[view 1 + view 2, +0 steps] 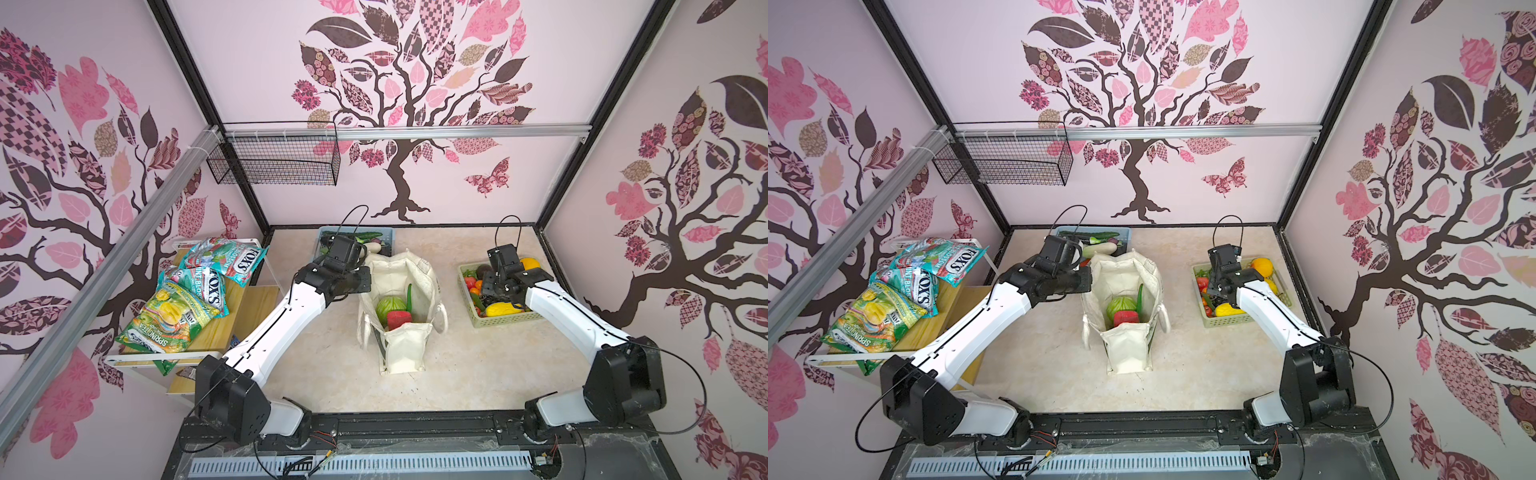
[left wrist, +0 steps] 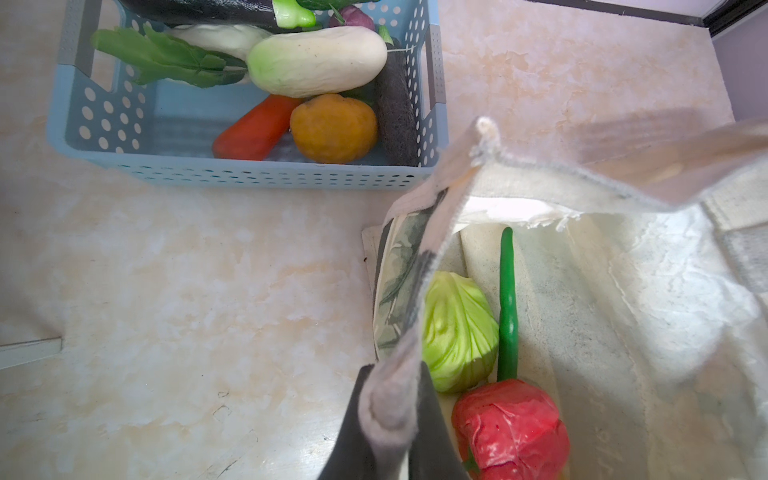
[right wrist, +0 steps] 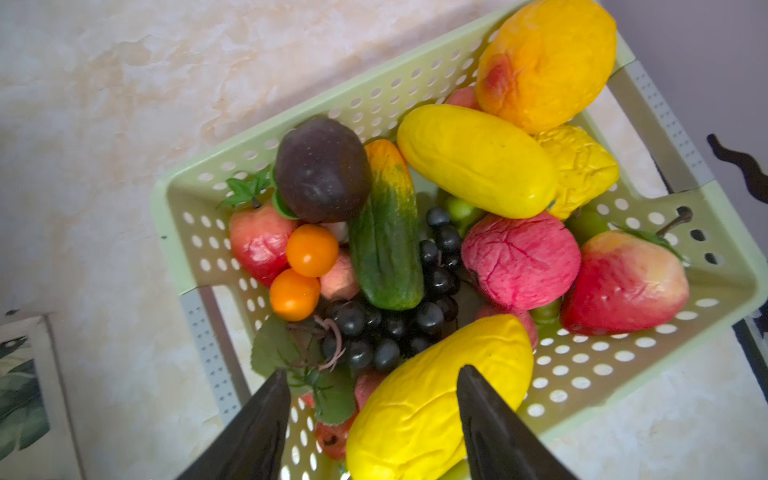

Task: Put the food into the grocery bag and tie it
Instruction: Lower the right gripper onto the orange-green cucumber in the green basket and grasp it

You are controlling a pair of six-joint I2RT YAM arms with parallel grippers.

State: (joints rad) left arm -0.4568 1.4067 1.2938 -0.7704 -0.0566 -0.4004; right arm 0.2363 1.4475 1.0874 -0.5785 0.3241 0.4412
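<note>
The grocery bag (image 1: pixel 405 349) (image 1: pixel 1126 351) stands mid-table with its mouth held wide. My left gripper (image 2: pixel 390 399) (image 1: pixel 363 276) is shut on the cloth rim of its left side (image 2: pixel 540 178). Inside the bag lie a green cabbage (image 2: pixel 457 332) (image 1: pixel 390 307), a red vegetable (image 2: pixel 511 428) and a slim green pepper (image 2: pixel 507 311). My right gripper (image 3: pixel 372 372) (image 1: pixel 488 293) hangs open over the pale green basket (image 3: pixel 332 104) of food. A wrinkled yellow fruit (image 3: pixel 436 395) lies just under and between its fingers, untouched as far as I can see.
A blue basket (image 2: pixel 249 174) (image 1: pixel 1125 232) with a white radish, carrot and orange fruit sits behind the bag. Snack packets (image 1: pixel 187 299) pile on a wooden shelf at the left. A black wire basket (image 1: pixel 274 162) hangs on the back wall.
</note>
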